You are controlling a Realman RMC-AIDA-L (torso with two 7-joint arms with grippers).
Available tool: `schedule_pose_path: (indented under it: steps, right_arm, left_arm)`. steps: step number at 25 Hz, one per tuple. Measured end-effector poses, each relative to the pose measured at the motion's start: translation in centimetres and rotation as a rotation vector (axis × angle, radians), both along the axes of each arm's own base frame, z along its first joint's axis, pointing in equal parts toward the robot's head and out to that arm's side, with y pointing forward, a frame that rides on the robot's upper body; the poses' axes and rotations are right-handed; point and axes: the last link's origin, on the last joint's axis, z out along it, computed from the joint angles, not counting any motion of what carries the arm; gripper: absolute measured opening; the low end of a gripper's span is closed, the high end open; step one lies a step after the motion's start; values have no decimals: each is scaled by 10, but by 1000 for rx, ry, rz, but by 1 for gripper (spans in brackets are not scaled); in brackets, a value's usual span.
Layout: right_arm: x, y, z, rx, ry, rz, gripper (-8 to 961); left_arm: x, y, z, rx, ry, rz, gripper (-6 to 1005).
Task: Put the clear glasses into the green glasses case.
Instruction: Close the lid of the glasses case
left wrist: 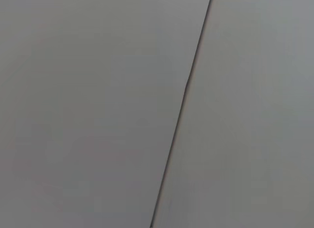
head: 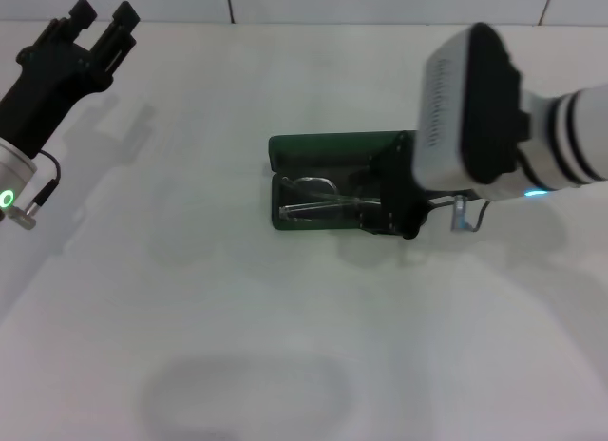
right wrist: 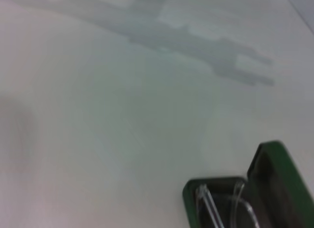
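The green glasses case (head: 323,148) lies open in the middle of the white table, its lid standing up on the far side. The clear glasses (head: 309,200) lie inside its dark tray. My right gripper (head: 394,205) hangs over the right end of the case, and its black body hides that end. In the right wrist view the green glasses case (right wrist: 285,175) shows at one corner, with the clear glasses (right wrist: 212,207) in the tray. My left gripper (head: 103,19) is raised at the far left, open and empty, well away from the case.
The white table (head: 190,317) spreads around the case on every side. A tiled wall with dark seams runs along the back. The left wrist view shows only grey panels with a dark seam (left wrist: 184,100).
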Motion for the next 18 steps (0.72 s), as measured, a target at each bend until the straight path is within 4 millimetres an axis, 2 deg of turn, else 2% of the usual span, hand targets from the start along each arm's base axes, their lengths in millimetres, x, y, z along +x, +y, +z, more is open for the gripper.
schedule_pose_path:
  steps: [5, 9, 13, 16, 18]
  right_arm:
    - [22, -6, 22, 2, 150, -11, 407]
    - [38, -12, 48, -40, 359, -22, 407]
    - [69, -12, 72, -21, 585, -48, 407]
    - [92, -9, 79, 31, 721, -60, 407]
    - [101, -9, 76, 59, 764, -53, 407]
  left_arm:
    - [1, -3, -5, 28, 31, 0, 645]
    - [1, -9, -12, 62, 58, 1, 645]
    - [2, -12, -13, 72, 57, -10, 646]
    - [1, -14, -13, 79, 61, -9, 646]
    - [2, -16, -13, 97, 69, -16, 647]
